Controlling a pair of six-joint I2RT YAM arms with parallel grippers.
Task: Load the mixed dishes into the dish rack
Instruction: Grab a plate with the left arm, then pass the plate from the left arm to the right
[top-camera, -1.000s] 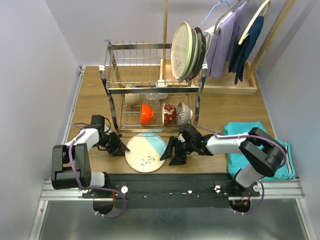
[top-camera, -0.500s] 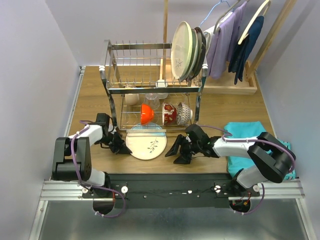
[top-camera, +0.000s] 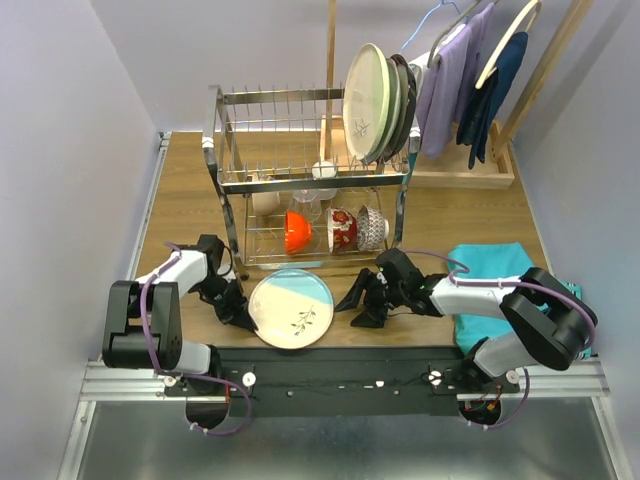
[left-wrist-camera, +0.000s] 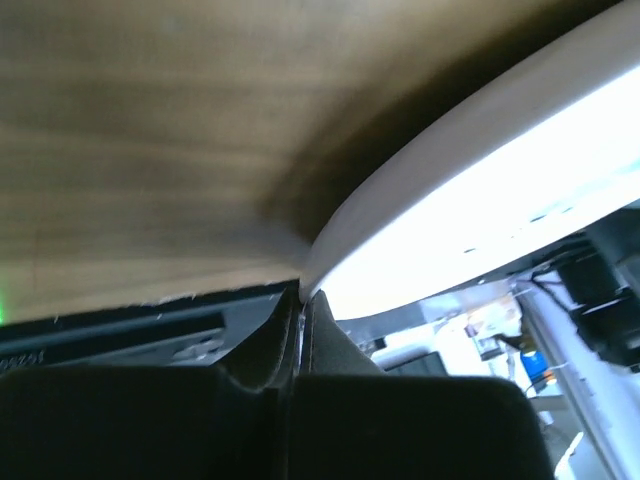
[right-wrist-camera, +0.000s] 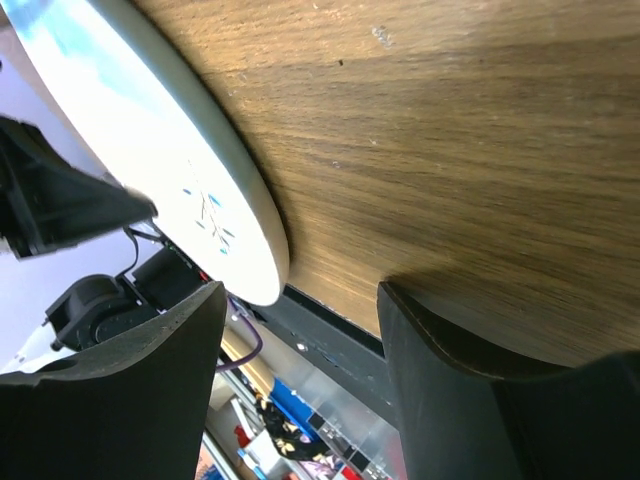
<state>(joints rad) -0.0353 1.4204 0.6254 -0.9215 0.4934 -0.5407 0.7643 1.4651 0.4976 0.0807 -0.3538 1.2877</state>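
Plate: light-blue-and-cream plate (top-camera: 291, 308) is sitting low at the near table (top-camera: 180, 205) edge, in front of the dish rack (top-camera: 310, 135) | Left tool (top-camera: 236, 310): I am pressing my closed, empty fingertips against its left rim | Right tool (top-camera: 362, 303): hanging released just right of it | Handling: I am judging it stiff, glazed, slippery, breakable, so I am favouring a deep rim grip.

glossy glazed plate (top-camera: 291, 309), matt wood-grain table (top-camera: 185, 205), shiny chrome wire rack (top-camera: 268, 178)
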